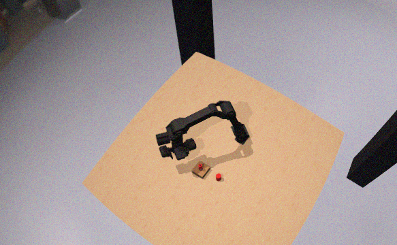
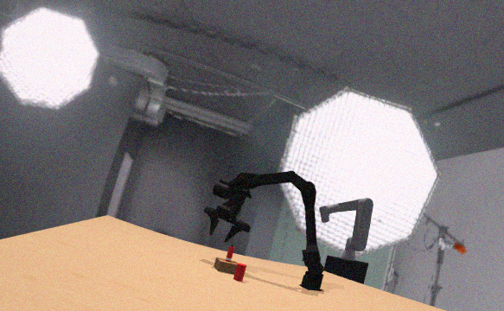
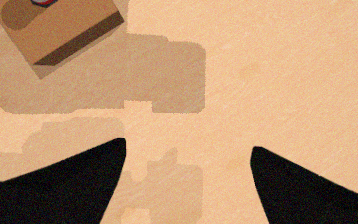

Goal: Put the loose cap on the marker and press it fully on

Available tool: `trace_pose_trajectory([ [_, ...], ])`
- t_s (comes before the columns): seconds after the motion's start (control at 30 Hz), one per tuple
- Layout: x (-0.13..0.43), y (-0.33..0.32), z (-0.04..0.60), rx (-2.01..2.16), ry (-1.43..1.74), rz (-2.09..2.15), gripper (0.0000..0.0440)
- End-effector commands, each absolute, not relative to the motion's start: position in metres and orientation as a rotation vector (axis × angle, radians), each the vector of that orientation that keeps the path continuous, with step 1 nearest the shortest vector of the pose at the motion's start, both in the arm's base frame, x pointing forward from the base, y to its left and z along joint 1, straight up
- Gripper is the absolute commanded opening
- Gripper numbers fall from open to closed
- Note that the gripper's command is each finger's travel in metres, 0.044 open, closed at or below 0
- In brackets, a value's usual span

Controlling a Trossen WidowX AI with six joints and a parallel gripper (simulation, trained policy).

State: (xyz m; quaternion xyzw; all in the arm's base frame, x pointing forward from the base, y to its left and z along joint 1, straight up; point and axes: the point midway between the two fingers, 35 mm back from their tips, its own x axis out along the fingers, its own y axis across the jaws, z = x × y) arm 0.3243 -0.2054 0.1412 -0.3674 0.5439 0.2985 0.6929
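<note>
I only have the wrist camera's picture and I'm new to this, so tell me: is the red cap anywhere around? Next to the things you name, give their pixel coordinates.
Observer: Yes, the cap (image 1: 218,177) (image 2: 239,272) stands on the table beside the wooden block (image 1: 201,171) (image 2: 225,265) (image 3: 65,35).
Visitor: And what's in that block? I see just a bit of it.
Observer: A marker (image 1: 200,167) (image 2: 230,253), upright, its red top end bare of the cap.
Visitor: Is the gripper down at the table?
Observer: No, the gripper (image 1: 173,157) (image 2: 218,238) (image 3: 188,150) hangs above it, open.
</note>
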Motion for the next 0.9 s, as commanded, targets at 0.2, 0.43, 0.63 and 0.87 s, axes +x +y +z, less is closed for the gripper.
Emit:
trace_pose_trajectory([
  [0.2,0.337,-0.176,0.141,-0.823,1.249,0.692,0.0315],
  [0.43,0.344,-0.156,0.140,-0.827,1.267,0.711,0.0317],
  [0.63,0.349,-0.139,0.140,-0.831,1.281,0.726,0.0318],
  [0.87,0.353,-0.118,0.140,-0.836,1.296,0.745,0.0320],
])
